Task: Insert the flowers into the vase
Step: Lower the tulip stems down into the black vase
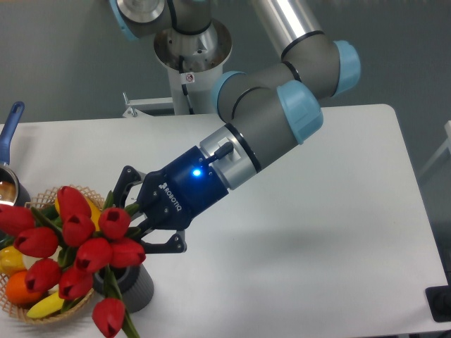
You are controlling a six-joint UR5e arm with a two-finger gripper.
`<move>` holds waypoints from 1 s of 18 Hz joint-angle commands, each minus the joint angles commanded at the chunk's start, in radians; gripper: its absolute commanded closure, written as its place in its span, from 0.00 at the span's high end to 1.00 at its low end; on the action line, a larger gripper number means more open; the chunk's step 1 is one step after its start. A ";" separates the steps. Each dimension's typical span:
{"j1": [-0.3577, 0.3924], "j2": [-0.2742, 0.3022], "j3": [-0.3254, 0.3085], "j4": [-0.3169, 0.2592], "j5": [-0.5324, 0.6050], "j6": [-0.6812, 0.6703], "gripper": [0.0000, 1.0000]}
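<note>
Flowers [74, 243]: red tulip bunch, closed buds, held high above the front left of the table [317, 211]. Buds fan out to the left, over the near edge of the wicker basket [42, 313]. One bud hangs lower than the rest, at the very bottom of view, with a green leaf beside it. Stems run up and right from the buds into my gripper [137, 222]; they are mostly hidden behind the blooms.

Vase [130, 285]: dark grey, ribbed, standing upright on the table just right of the basket. Only its right side shows in full; the buds cover part of its mouth and left side. Whether any stem has entered the mouth, I cannot tell.

My jaws: closed around the stems, one black finger above and one below them, just right of the buds and above the vase. My wrist body is blue with a lit blue lamp on it. My arm [268, 120] slopes up and right from there, grey with pale blue joint caps.

Basket contents, what shows past the blooms: an orange fruit [14, 289], a banana [42, 304], something yellow at the left edge. A yellow fruit shows at the back; the rest is mostly covered.

Far left edge: a metal pot [7, 190] with a blue handle pointing up, well apart from the vase.

Behind the table: my base column [187, 70], against a grey wall.
</note>
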 joint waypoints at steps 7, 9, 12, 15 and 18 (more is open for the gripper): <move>-0.023 -0.037 0.041 0.000 0.000 0.000 0.18; -0.029 -0.048 0.054 0.000 0.000 0.000 0.18; -0.032 -0.069 0.077 0.000 0.005 0.000 0.19; -0.044 -0.080 0.080 0.000 0.011 0.000 0.19; -0.048 -0.080 0.077 0.000 0.012 0.000 0.19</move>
